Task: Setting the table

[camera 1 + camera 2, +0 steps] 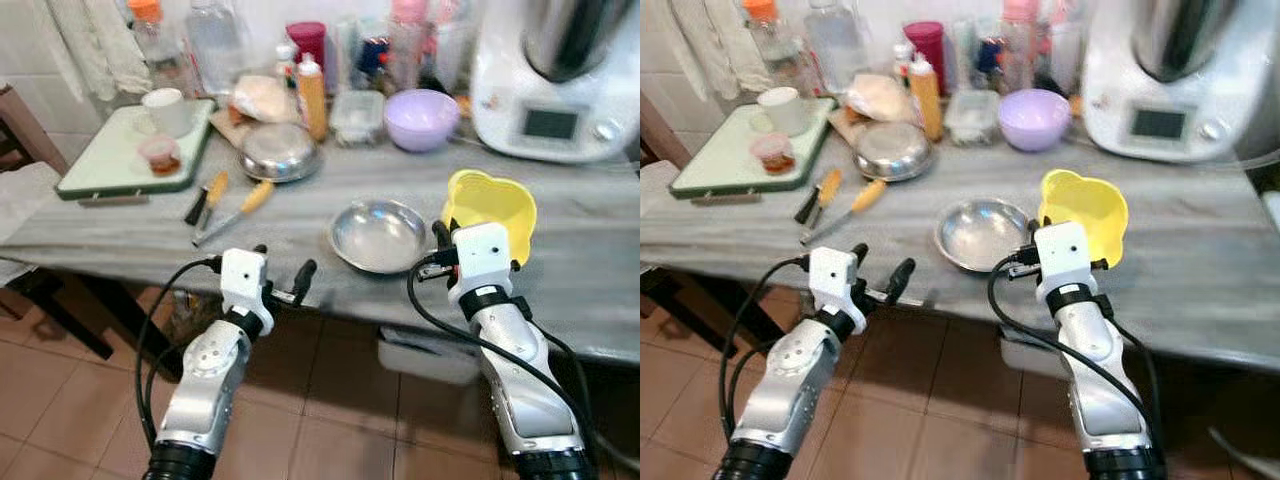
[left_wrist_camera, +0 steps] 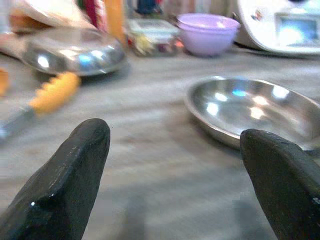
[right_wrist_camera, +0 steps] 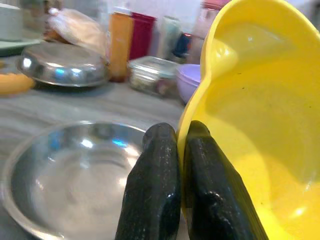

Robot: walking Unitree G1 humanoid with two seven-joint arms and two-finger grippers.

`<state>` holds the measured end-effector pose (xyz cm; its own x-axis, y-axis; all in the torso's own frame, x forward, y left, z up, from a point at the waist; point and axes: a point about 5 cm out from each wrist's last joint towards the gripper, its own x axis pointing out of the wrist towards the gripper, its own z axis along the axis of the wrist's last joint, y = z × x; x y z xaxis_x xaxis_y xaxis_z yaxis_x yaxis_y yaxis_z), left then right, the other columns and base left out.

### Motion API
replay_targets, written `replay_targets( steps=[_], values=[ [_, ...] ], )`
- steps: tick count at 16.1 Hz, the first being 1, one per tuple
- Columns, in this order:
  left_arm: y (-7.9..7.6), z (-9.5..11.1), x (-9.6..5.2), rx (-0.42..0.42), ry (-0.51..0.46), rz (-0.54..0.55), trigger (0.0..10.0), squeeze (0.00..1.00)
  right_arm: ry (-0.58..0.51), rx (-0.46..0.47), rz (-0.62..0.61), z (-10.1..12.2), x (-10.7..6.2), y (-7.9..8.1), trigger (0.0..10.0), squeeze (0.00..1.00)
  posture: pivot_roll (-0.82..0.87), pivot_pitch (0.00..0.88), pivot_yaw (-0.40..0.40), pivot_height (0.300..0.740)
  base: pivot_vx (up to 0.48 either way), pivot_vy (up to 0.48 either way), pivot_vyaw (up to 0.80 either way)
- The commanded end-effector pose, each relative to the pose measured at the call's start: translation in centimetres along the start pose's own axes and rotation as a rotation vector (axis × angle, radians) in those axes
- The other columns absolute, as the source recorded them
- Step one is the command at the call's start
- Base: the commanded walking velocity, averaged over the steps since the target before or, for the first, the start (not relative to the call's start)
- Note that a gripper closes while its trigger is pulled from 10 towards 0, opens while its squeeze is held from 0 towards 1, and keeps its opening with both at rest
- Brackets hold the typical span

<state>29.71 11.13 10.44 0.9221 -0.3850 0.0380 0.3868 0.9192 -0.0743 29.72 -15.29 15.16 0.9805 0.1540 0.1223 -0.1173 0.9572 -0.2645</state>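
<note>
**Yellow bowl held by its rim, tilted over the table**

Yellow bowl hangs tipped just right of the steel plate, your right gripper pinching only its near rim. With so thin a hold, a quick swing could let it twist or slip and clip the plate. Your left gripper moves with fingers spread at the table front edge, near the orange-handled knives; advancing blindly could knock them.
</note>
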Motion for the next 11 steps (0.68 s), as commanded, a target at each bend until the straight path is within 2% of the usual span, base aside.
replay_targets(
  steps=[1, 7, 11],
  values=[
    [0.9, 0.4, -0.3, 0.012, -0.002, 0.019, 10.0, 0.0, -0.032, 0.004, 0.031, 0.8, 0.2, 0.8, 10.0, 0.0, -0.07, 0.083, 0.073, 0.74, 0.319, 0.0, 0.0],
    [1.2, 1.1, -1.4, 0.068, -0.026, -0.016, 10.0, 0.0, -0.036, 0.001, 0.039, 0.9, 0.1, 0.9, 10.0, 0.0, -0.06, 0.086, 0.07, 0.74, 0.0, 0.0, 0.0],
    [0.7, 1.3, -3.3, 0.12, -0.006, -0.186, 10.0, 0.0, -0.053, 0.008, 0.086, 1.5, 0.4, 1.5, 10.0, 0.0, -0.05, 0.101, 0.063, 0.74, 0.0, 0.0, 0.0]
  ],
)
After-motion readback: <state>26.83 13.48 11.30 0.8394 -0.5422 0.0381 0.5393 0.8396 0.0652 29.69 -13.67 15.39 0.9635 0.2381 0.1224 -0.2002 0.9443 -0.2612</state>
